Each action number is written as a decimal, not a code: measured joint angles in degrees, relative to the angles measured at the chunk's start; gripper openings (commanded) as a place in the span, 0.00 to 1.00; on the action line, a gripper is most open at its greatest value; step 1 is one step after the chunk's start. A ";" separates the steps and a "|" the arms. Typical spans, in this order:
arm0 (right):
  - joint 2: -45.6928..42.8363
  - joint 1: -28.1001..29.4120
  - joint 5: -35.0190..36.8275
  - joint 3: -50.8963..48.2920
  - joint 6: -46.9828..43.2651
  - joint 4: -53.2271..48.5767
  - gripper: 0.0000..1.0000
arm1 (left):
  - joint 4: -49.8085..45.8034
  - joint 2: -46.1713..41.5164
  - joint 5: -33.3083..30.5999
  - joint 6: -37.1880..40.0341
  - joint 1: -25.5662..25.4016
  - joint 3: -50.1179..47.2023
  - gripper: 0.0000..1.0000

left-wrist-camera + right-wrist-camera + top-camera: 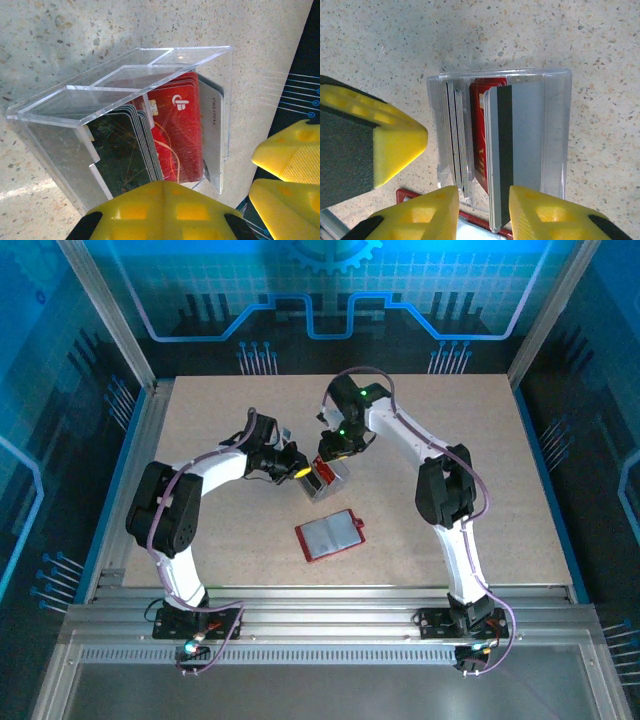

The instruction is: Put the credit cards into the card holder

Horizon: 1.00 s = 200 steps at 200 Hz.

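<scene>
Seen from above, the wallet [331, 536] lies open and flat on the tabletop [480, 460], grey sleeves up, on the near side of both my tools. The box [325, 480] sits between the wallet and the tools, with my left tool [298, 468] at its left and my right tool [335, 454] over it. What the box holds is too small to read from up there.

My wrist views show it: a clear box packed with cards on edge. There are dark cards [120, 155] at one side, red cards [175, 135] in the middle, and a grey card [520, 135] with a black stripe at the other side. In the right wrist view the grey card stands further out than the rest, between my right fingers [545, 215]. One finger touches it and a gap shows by the other, so it is not clamped. My left tool's tip sits just beside the box wall; it is closed.
</scene>
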 measured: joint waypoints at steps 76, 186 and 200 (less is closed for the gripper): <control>3.65 0.17 0.33 1.40 -0.02 -1.25 0.35 | -0.15 0.26 -0.44 0.07 0.00 -1.57 0.02; 5.77 1.40 3.15 2.95 -0.44 -1.97 0.35 | 0.98 2.82 0.22 0.13 -0.11 -2.29 0.02; 5.77 1.40 3.02 2.95 -0.44 -1.97 0.35 | 0.96 2.82 0.20 0.13 -0.15 -2.29 0.02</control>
